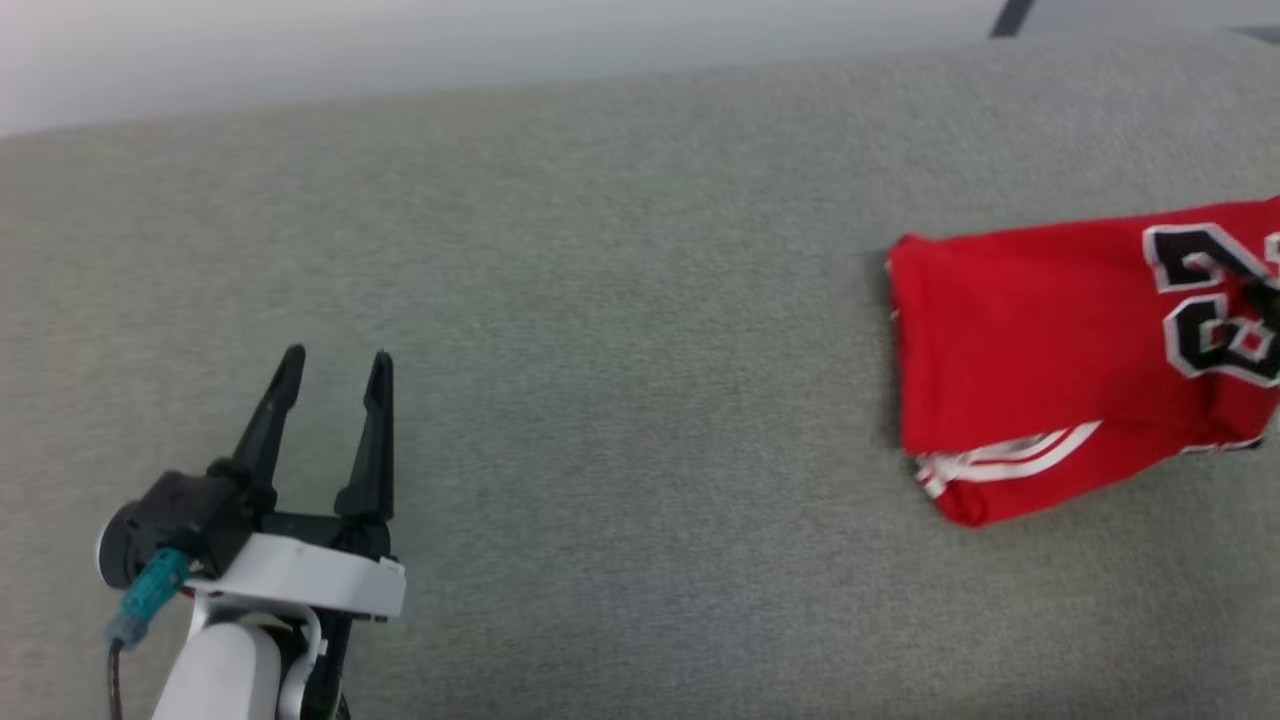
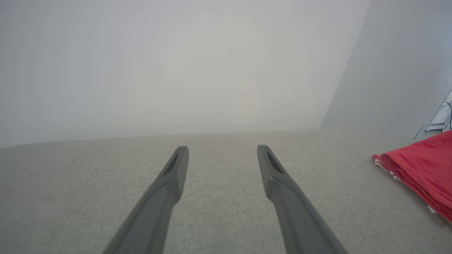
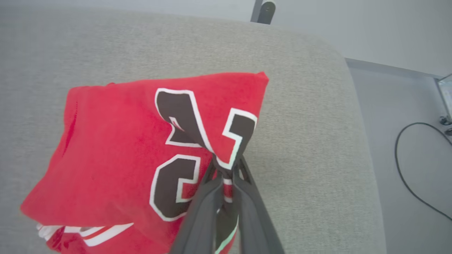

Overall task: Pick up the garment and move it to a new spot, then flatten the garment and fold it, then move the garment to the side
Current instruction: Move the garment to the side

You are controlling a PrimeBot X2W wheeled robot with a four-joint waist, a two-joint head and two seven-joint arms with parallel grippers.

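Note:
The garment [image 1: 1040, 350], a folded red jersey with black white-outlined numbers and striped trim, lies at the right edge of the grey surface in the head view. My right gripper [image 3: 226, 168] is shut on the garment [image 3: 116, 141], pinching a bunch of cloth at the numbers and lifting that part. Far to the left, my left gripper [image 1: 335, 378] stands open over bare grey fabric with nothing between its fingers. In the left wrist view the left gripper [image 2: 222, 155] is wide apart and the garment's folded edge [image 2: 420, 165] shows at the right.
The grey padded surface [image 1: 600, 350] stretches wide between the two grippers. Its rounded right edge [image 3: 356, 116] drops to a pale floor where a black cable [image 3: 409, 165] lies. A dark post [image 3: 263, 10] stands behind the surface.

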